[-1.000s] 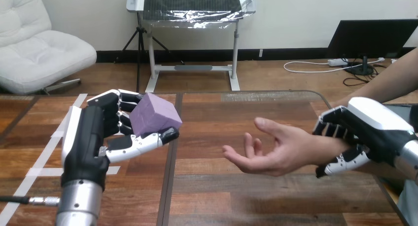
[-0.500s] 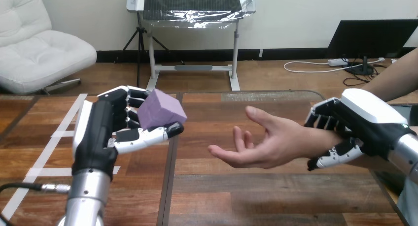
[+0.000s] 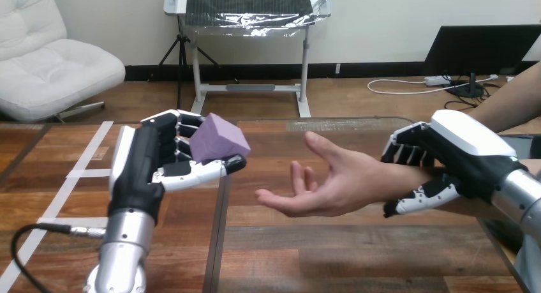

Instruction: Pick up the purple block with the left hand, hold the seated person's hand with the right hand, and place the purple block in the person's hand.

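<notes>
The wooden table (image 3: pixel 357 255) spans the near field, with white tape strips (image 3: pixel 89 154) on its left portion. The left arm (image 3: pixel 124 248) rises from the near edge at left of centre, its silver forearm upright, and ends in the left hand (image 3: pixel 150 168), raised above the table surface with its white back toward the left. The right hand (image 3: pixel 450 156) enters from the right edge; its fingers (image 3: pixel 405 149) curl over the top of the person's wrist and its thumb (image 3: pixel 418 200) closes beneath it, so the wrist is clasped between them. The person's hand (image 3: pixel 332 184) extends leftward from that clasp, palm up and open, fingers loosely spread, held above the table at centre. The purple block (image 3: pixel 219 138) sits in the left hand's grasp – fingers curled against its left side, thumb pressed under its near lower edge – tilted with one corner upward. Block and open palm are near each other but apart, the block to the left and slightly higher.
</notes>
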